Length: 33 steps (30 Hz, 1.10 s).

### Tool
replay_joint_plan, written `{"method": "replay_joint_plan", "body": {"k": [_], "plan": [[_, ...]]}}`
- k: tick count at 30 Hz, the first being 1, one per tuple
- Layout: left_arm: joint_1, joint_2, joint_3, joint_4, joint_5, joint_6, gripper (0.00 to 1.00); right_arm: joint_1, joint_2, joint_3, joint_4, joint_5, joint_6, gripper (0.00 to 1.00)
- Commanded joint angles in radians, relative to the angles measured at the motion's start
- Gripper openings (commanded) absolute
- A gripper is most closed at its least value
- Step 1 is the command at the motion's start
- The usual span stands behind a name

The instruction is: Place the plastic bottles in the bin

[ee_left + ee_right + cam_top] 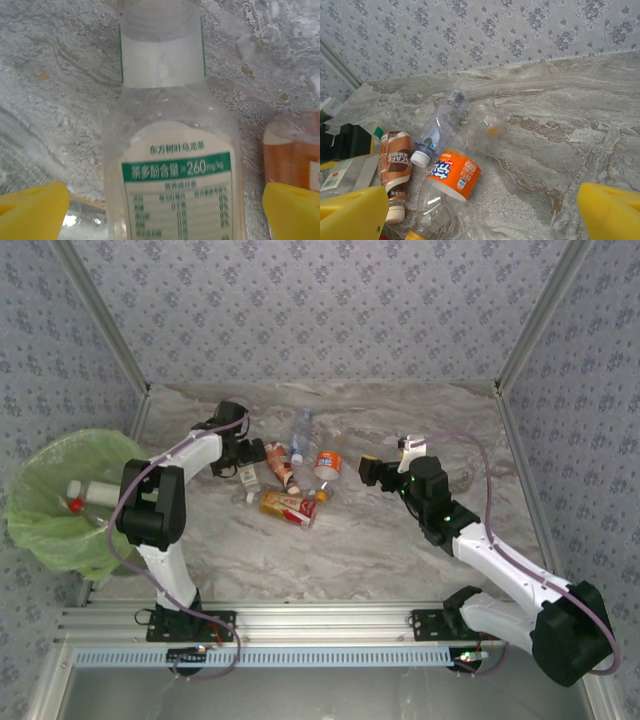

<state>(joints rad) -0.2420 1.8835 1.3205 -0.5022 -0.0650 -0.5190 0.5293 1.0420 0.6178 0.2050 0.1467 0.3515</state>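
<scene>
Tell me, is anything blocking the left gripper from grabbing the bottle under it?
Nothing visible blocks it. The left gripper is open, its yellow fingers either side of the clear bottle with the green-and-white label. A brown-labelled bottle lies close beside one finger.

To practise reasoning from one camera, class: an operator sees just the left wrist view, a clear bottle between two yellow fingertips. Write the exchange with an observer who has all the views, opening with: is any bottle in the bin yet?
Observer: Yes. From above, a red-capped bottle lies inside the green-lined bin.
Operator: Is the right gripper busy?
Observer: No, the right gripper is open and holds nothing.
Operator: What lies ahead of it?
Observer: An orange-labelled bottle, lying on the table in front of its fingers.
</scene>
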Motion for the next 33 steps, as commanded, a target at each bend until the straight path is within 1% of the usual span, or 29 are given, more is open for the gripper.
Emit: {"method": "replay_joint_plan", "body": {"k": [1, 11, 19, 22, 26, 33], "plan": [[0.001, 0.025, 0.029, 0.052, -0.014, -0.016, 0.96, -0.003, -0.016, -0.006, -0.017, 0.019, 0.008, 0.99], [0.001, 0.087, -0.01, 0.176, 0.025, 0.002, 0.86, -0.003, -0.015, -0.001, -0.025, 0.005, -0.001, 0.99], [-0.003, 0.076, -0.051, 0.229, 0.026, 0.03, 0.75, -0.003, -0.008, 0.003, -0.029, -0.001, -0.011, 0.99], [-0.01, 0.077, -0.058, 0.235, 0.021, 0.045, 0.72, -0.004, 0.0, 0.007, -0.024, -0.003, -0.015, 0.99], [-0.014, 0.076, -0.064, 0.237, 0.004, 0.045, 0.65, -0.004, 0.015, 0.013, -0.021, -0.012, -0.016, 0.99], [-0.015, 0.069, -0.039, 0.214, 0.033, 0.068, 0.54, -0.001, 0.041, 0.031, -0.012, -0.025, -0.015, 0.99]]}}
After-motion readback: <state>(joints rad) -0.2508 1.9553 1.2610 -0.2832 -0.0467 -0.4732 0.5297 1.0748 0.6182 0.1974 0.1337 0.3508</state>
